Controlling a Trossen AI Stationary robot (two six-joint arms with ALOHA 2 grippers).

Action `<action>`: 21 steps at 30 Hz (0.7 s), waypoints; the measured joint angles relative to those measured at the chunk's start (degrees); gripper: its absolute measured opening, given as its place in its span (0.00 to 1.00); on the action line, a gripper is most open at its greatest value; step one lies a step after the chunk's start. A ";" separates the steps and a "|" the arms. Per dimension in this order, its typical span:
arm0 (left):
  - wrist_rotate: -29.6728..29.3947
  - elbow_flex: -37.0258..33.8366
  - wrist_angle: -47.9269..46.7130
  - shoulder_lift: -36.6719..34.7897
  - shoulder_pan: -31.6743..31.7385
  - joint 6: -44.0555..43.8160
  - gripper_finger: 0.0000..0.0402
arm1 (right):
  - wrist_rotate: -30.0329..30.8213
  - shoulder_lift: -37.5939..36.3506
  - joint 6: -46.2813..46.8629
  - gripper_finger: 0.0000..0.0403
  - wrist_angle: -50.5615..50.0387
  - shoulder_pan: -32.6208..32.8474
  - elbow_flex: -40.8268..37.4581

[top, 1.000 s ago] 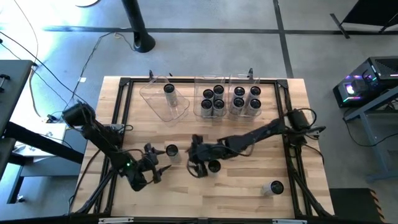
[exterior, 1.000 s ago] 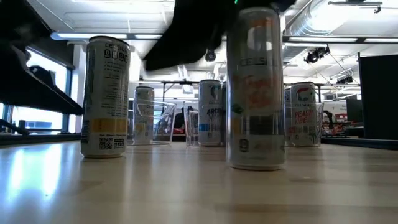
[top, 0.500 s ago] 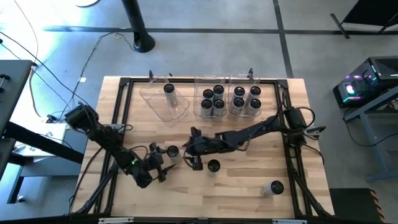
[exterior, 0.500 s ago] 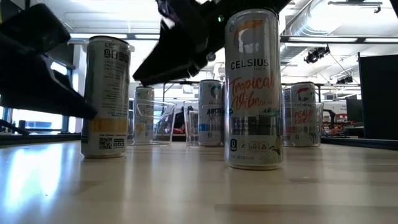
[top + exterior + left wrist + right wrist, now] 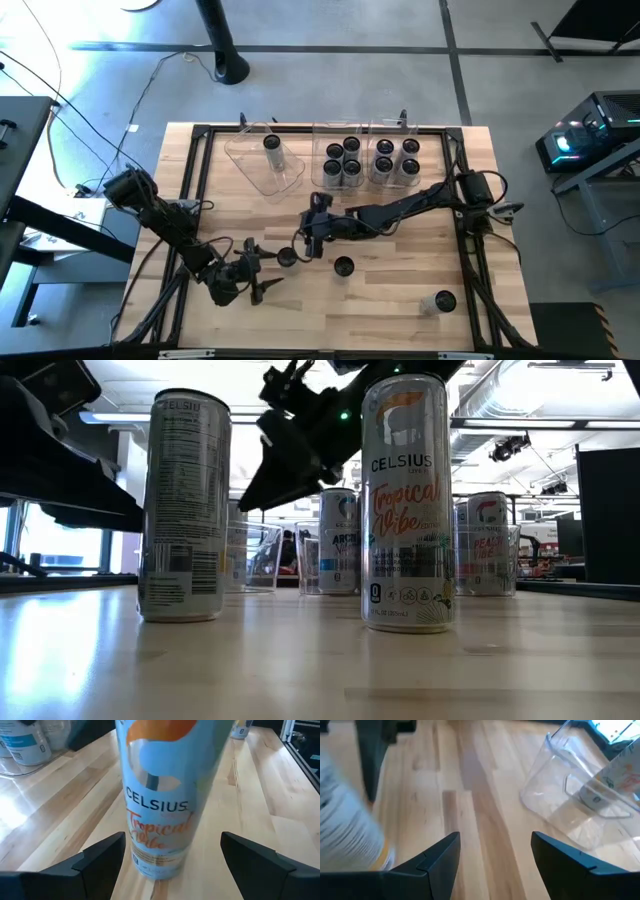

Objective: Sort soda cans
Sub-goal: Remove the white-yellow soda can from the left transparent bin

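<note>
Since a second ago the right end effector (image 5: pixel 312 243) has drawn back from the can it stood over toward the bins, and the left end effector (image 5: pixel 262 272) has turned toward the can near it, which has shifted a little to the right.

High view: on the wooden counter (image 5: pixel 470 215), the left end effector sits just beside a dark-topped can (image 5: pixel 287 257), its fingers spread and gripping nothing. The right end effector hovers just past that can, fingers apart and empty. A second can (image 5: pixel 344 267) stands free nearby, and a third (image 5: pixel 440 301) lies toward the near right corner. One clear bin (image 5: pixel 262 165) holds a single can; two more bins (image 5: pixel 340 160) (image 5: pixel 396 160) hold four cans each.

Low view: a Celsius Tropical Vibe can (image 5: pixel 405 502) stands upright in front, another can (image 5: pixel 185 506) upright to its left, the dark arms above them. Binned cans show behind.

Left wrist view: the two dark fingers (image 5: pixel 97 857) stand wide on either side of a Celsius Tropical Vibe can (image 5: pixel 165 795), not touching it.

Right wrist view: the fingers (image 5: pixel 437 857) are parted over bare wood; a blurred can (image 5: pixel 347 827) is close on one side, and a clear bin (image 5: pixel 565 800) with a can lies ahead.
</note>
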 joint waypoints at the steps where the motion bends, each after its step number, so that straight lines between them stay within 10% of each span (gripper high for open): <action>1: 0.02 0.00 -0.08 0.00 -0.11 -0.05 0.79 | 0.16 -0.49 -0.02 0.59 -1.53 0.26 0.00; 12: 6.91 -0.02 0.95 -0.01 2.72 3.47 0.79 | -13.65 -4.23 -1.67 0.59 -2.63 4.26 0.02; 21: 7.43 0.19 4.26 0.00 1.37 1.58 0.79 | -13.46 -1.95 -0.02 0.59 0.31 4.18 0.00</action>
